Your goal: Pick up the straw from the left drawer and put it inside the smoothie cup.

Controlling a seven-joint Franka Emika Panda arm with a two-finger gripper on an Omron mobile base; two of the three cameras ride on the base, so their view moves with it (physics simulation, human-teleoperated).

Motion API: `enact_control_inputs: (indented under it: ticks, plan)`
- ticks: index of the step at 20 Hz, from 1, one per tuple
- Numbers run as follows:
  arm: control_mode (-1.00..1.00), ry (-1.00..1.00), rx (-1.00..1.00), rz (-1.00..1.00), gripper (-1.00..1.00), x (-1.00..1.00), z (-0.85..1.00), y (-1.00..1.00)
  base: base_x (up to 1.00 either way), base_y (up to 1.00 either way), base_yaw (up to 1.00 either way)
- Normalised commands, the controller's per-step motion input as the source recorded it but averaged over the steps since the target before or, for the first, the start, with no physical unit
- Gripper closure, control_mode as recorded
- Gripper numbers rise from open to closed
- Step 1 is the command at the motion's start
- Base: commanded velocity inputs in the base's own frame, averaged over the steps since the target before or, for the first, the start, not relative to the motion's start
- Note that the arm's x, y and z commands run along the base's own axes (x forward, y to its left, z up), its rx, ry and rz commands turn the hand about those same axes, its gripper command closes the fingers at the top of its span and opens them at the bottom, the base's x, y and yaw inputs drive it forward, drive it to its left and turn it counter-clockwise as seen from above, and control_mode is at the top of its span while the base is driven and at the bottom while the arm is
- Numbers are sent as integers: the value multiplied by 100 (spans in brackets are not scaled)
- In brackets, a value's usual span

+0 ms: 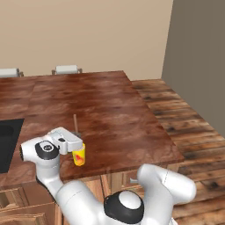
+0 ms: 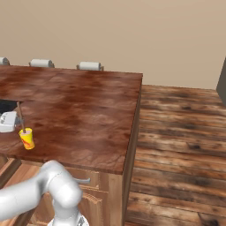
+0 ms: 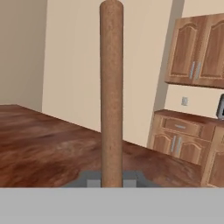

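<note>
Dark wood counter (image 1: 114, 114) filled foreground, beige wall behind. Gripper (image 1: 75, 139) clenched on straw (image 3: 111, 87), long axis upright. Smoothie cup (image 1: 79, 154) stood near counter's front edge, just below and beside hand; straw's lower end looked near rim, entry uncertain.

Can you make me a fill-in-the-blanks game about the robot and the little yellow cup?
1. The pincer is shut on the ____.
2. The smoothie cup is the colour ____.
3. The cup stands on the ____ countertop.
4. The straw points straight ____.

Missing words: straw; yellow; wooden; up.
</note>
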Motion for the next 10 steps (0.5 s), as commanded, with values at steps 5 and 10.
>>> enact_control_inputs:
  ticks: [5,10]
  plan:
    - [-100,0,0,0,100,15,-12,13,0,0,0]
    - [-100,0,0,0,100,14,-15,15,0,0,0]
